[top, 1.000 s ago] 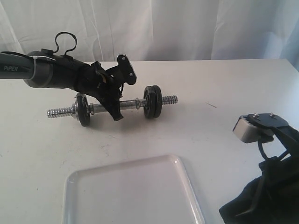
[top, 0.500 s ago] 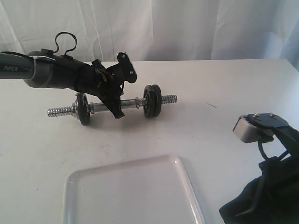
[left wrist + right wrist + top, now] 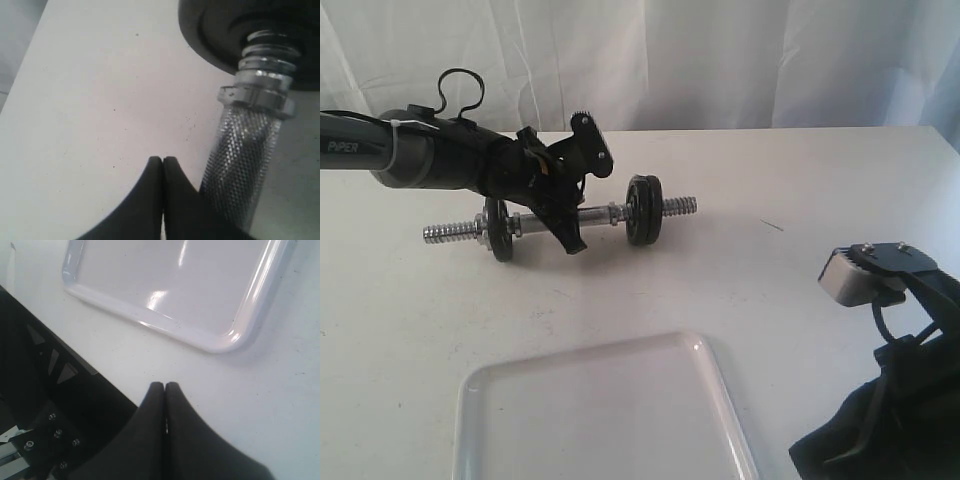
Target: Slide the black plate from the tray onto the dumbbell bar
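The left arm reaches in over the white table. The left gripper has its fingers pressed together, pinching nothing, and their side lies right against the rough metal handle of the dumbbell bar. The black plate stands threaded on the left part of the bar, just left of the gripper. Two more black discs sit side by side farther right on the same bar. Nearer the camera lies the white tray, well apart from the dumbbell. At the far right, the right gripper hangs over the table just beside a tray corner, fingers pressed together on nothing.
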### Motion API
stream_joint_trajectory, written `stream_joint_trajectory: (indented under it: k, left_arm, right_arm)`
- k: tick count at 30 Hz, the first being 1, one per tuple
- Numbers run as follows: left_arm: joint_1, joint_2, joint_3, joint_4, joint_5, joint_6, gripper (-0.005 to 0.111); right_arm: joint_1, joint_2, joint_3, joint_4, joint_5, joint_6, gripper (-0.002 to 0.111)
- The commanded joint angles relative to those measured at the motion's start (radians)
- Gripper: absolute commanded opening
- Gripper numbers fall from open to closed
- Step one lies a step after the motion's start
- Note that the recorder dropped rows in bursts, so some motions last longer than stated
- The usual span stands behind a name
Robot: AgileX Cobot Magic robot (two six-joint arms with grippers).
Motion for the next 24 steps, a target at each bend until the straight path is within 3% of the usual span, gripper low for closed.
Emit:
stream_joint_trajectory:
  k: [1,24]
  left_arm:
    - [-0.003,-0.012,0.007,-0.01,0.055,-0.023,0.0]
    - [-0.016,-0.012,0.007,-0.012,0.143,-0.057,0.0]
  right_arm:
    - [-0.002,-0.006,0.004,0.002,-0.001,-0.011,0.0]
    - [-0.002,-0.006,0.004,0.002,0.001,-0.011,0.0]
